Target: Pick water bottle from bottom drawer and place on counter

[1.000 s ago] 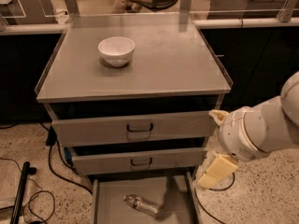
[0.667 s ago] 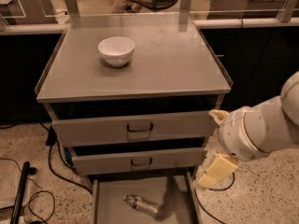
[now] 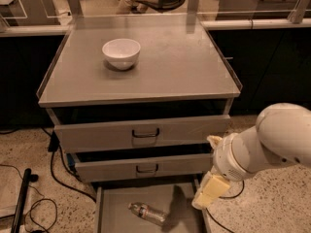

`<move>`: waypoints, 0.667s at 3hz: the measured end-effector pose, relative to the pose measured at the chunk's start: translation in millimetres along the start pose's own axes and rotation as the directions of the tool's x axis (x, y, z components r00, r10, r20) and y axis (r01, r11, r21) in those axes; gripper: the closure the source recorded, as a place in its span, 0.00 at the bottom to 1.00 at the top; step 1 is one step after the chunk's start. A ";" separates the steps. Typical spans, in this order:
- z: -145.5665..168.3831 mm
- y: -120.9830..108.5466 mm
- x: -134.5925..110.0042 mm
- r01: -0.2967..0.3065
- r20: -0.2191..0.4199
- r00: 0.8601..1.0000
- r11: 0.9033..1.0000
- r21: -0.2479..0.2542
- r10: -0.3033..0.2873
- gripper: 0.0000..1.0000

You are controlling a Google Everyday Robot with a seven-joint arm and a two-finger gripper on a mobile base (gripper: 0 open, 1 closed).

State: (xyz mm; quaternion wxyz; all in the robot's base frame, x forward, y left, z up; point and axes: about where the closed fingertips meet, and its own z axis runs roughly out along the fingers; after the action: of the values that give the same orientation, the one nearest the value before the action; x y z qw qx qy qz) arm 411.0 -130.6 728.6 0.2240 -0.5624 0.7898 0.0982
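Note:
The water bottle (image 3: pixel 147 213) lies on its side on the floor of the bottom drawer (image 3: pixel 116 200), which is pulled open at the foot of the cabinet. The bottle's cap end points left. The counter (image 3: pixel 160 64) is the broad grey cabinet top above. My gripper (image 3: pixel 210 191) hangs at the end of the white arm at the right, over the drawer's right wall, to the right of the bottle and apart from it.
A white bowl (image 3: pixel 121 53) stands on the counter's back left. Two grey drawers with dark loop handles (image 3: pixel 145 133) stick out slightly above the bottom drawer. Black cables (image 3: pixel 29 188) lie on the speckled floor at the left.

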 end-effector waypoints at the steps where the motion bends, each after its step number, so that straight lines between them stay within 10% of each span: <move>1: 39.2 0.7 29.7 -0.027 0.015 1.000 0.999 -0.029 0.027 0.00; 2: 76.7 2.8 54.3 -0.022 0.046 0.999 0.998 -0.067 0.025 0.00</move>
State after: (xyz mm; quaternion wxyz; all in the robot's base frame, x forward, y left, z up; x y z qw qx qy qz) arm 412.6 -144.2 635.6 0.2225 -0.5577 0.7873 0.1402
